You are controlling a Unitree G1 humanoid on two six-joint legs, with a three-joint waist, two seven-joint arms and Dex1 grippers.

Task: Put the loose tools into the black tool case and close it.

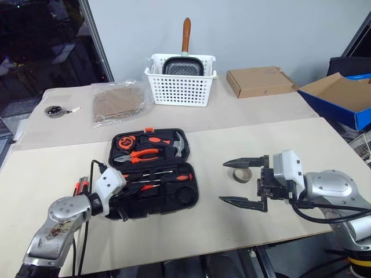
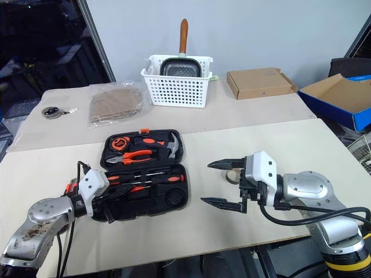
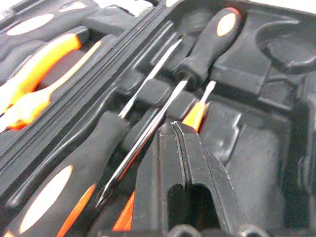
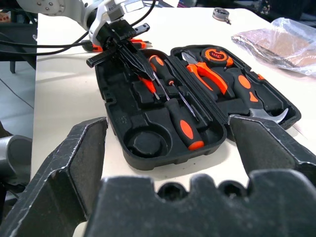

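The black tool case (image 1: 194, 194) lies open mid-table. Two black-and-orange screwdrivers (image 3: 210, 42) (image 3: 59, 182) rest in its near half. My left gripper (image 3: 174, 129) is shut and lowered into that half at its left end, with the slim red screwdriver (image 3: 195, 115) lying directly beneath its fingers; I cannot tell if it is gripped. An orange-and-black tool (image 1: 80, 187), apparently the utility knife, sits on the table beside my left arm. My right gripper (image 1: 223, 182) hangs open right of the case, just in front of the tape roll (image 1: 242, 175).
Pliers (image 1: 139, 155), a hammer (image 1: 175, 145) and a tape measure (image 1: 124, 142) fill the lid. At the back stand a white basket (image 1: 179, 87) holding a pan, a cardboard box (image 1: 258, 81), a plastic bag (image 1: 119, 103) and a blue box (image 1: 342, 98).
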